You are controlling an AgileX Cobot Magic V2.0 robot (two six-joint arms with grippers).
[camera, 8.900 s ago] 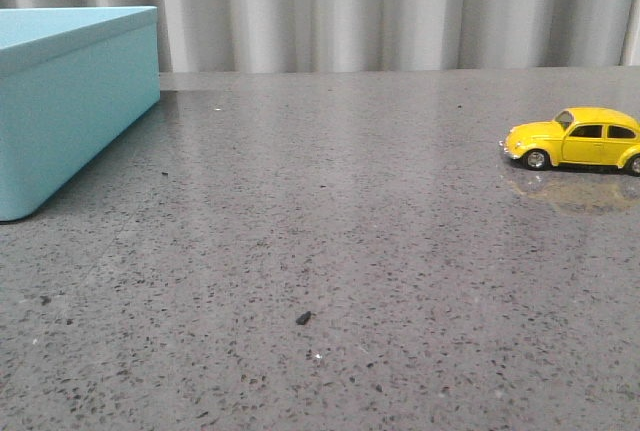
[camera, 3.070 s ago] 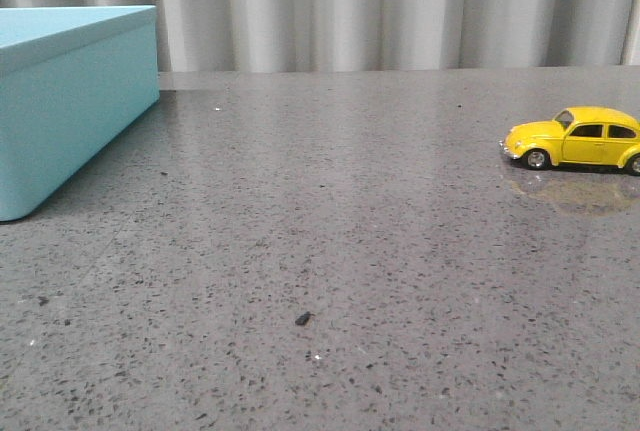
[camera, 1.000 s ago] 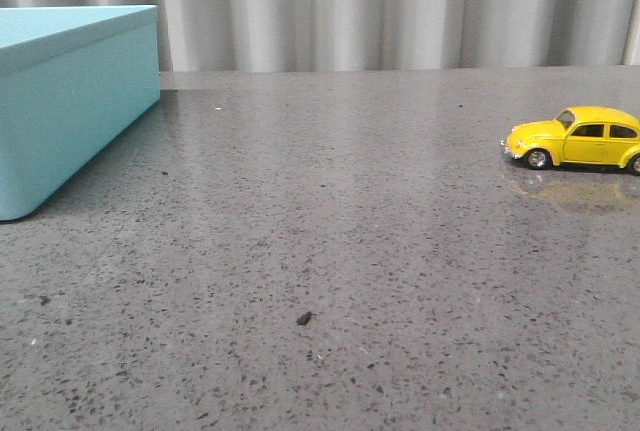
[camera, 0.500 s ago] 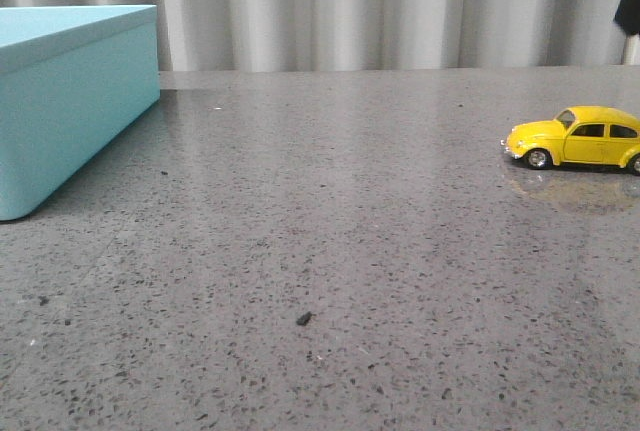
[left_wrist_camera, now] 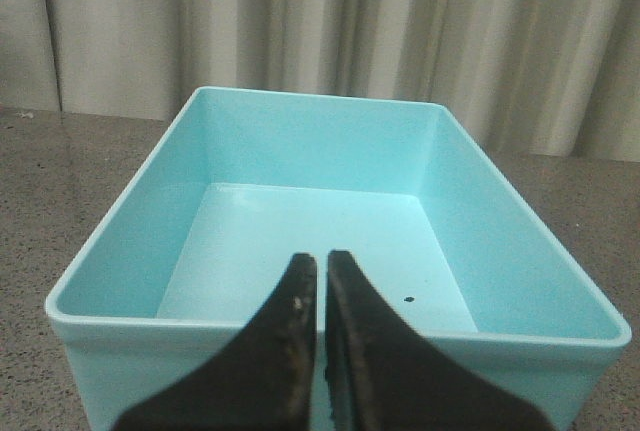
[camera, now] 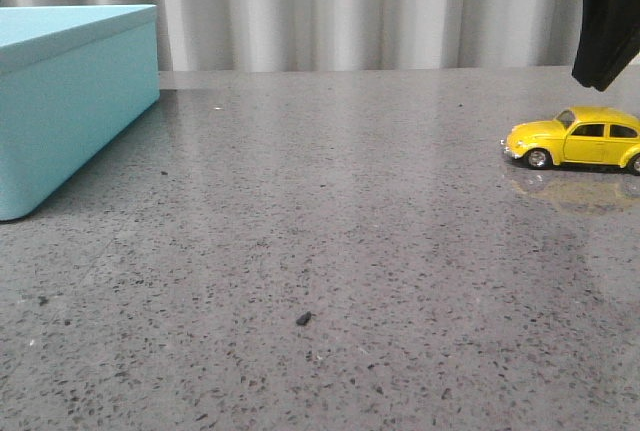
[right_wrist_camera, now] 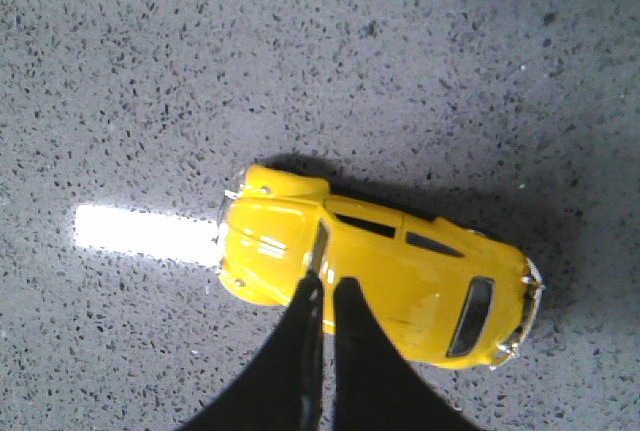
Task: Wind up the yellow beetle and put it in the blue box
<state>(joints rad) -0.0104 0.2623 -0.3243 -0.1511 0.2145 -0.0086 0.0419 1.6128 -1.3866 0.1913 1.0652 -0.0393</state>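
Yellow beetle [camera: 578, 137] standing on its four wheels at the right side of the grey speckled table [camera: 330, 251], nose toward the left, well apart from the blue box [camera: 70, 101] at the far left. Box open on top and with nothing inside, as seen from the left wrist. Right hand [right_wrist_camera: 323, 296] hanging above the car, over the roof near the windscreen, fingers pressed together and holding nothing; in the front view only its dark body at the top right corner. Left hand [left_wrist_camera: 321, 281] hovering before the near wall of the box, fingers also together, nothing between.

Car judged small, light and rigid, with glossy paint, so probably slippery under the pads. Best taken across the two doors at the middle of the body, not at the rounded roof or the thin bumpers. Fingers to be opened first.
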